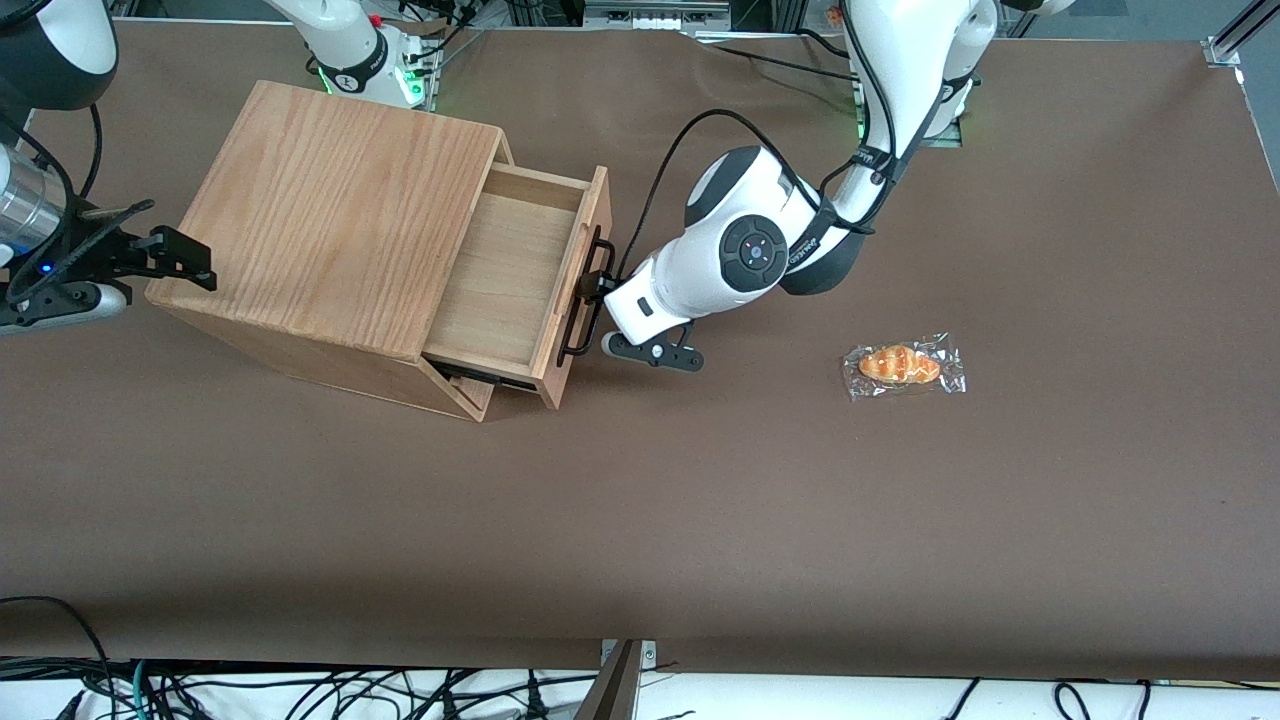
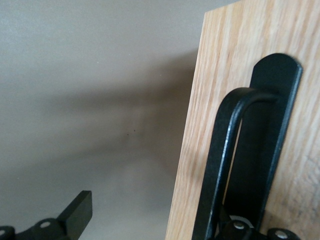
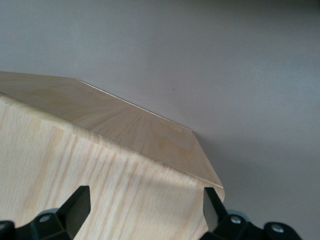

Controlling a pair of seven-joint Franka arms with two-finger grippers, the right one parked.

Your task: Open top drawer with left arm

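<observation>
1. Brown counter (image 1: 640, 540) — its stretch nearest the front camera carries nothing but the covering.
2. Wrapped bread roll (image 1: 903, 366) in clear plastic lies on the counter toward the working arm's end, well apart from the cabinet and somewhat nearer the front camera than the arm's wrist.
3. Light-oak cabinet (image 1: 330, 220) sits toward the parked arm's end; grain runs along its top panel.
4. Top drawer (image 1: 510, 270) is pulled well out of the cabinet; its shallow tray shows bare wood inside.
5. Black bar handle (image 1: 585, 300) runs along the drawer's front panel; in the left wrist view the handle (image 2: 225, 150) stands off the wood on a flat black mounting plate.
6. Jaws (image 1: 598, 287) of the left arm's gripper are at the handle, on the side away from the cabinet. One finger (image 2: 75, 215) hangs clear over the counter, apart from the drawer's edge; the other sits by the bar — so the jaws stand wide, not clamped on the handle.
7. Left arm (image 1: 740, 255), glossy white with a dark round joint cap, reaches down to the drawer from farther back on the counter; a black cable loops above it.
</observation>
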